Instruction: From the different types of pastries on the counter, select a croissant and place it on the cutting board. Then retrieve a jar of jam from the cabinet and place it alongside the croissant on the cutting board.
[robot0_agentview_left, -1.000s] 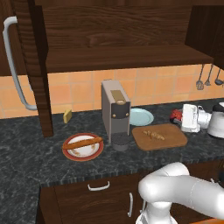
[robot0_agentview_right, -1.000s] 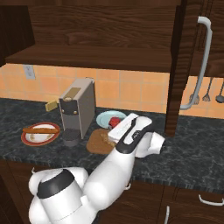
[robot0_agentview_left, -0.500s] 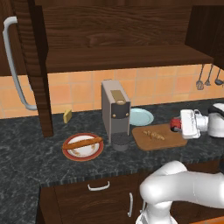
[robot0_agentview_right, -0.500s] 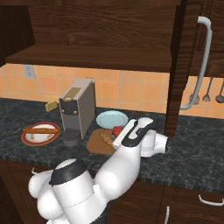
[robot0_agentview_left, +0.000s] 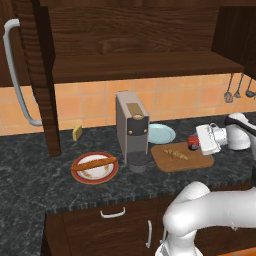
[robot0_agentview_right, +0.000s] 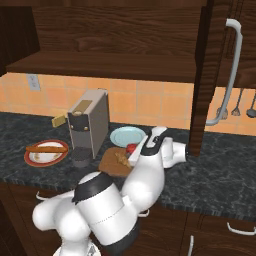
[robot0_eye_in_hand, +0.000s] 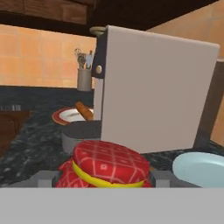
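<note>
My gripper (robot0_agentview_left: 196, 142) is shut on the jar of jam (robot0_agentview_left: 192, 143), a small red jar, and holds it just over the right end of the cutting board (robot0_agentview_left: 195, 161). In the hand view the jar's red checked lid (robot0_eye_in_hand: 110, 162) sits between my two fingers (robot0_eye_in_hand: 42, 178). The croissant (robot0_agentview_left: 176, 154) lies in the middle of the brown board, left of the jar. From the right base view the jar (robot0_agentview_right: 131, 148) is behind the croissant (robot0_agentview_right: 121, 159). The cabinet shelf (robot0_agentview_left: 145, 65) above is open. A long loaf (robot0_agentview_left: 95, 163) rests on a red-rimmed plate on the counter (robot0_agentview_left: 30, 190).
A grey coffee machine (robot0_agentview_left: 132, 131) stands just left of the board, with a pale blue plate (robot0_agentview_left: 161, 133) behind the board. A small yellow block (robot0_agentview_left: 77, 132) sits by the wall. Utensils (robot0_agentview_left: 235, 90) hang at the right. An open cabinet door (robot0_agentview_right: 225, 75) stands right of the arm.
My gripper has moved left and a little down with the jar, from beside the board's right end to just above its edge. Nothing else on the counter has moved.
</note>
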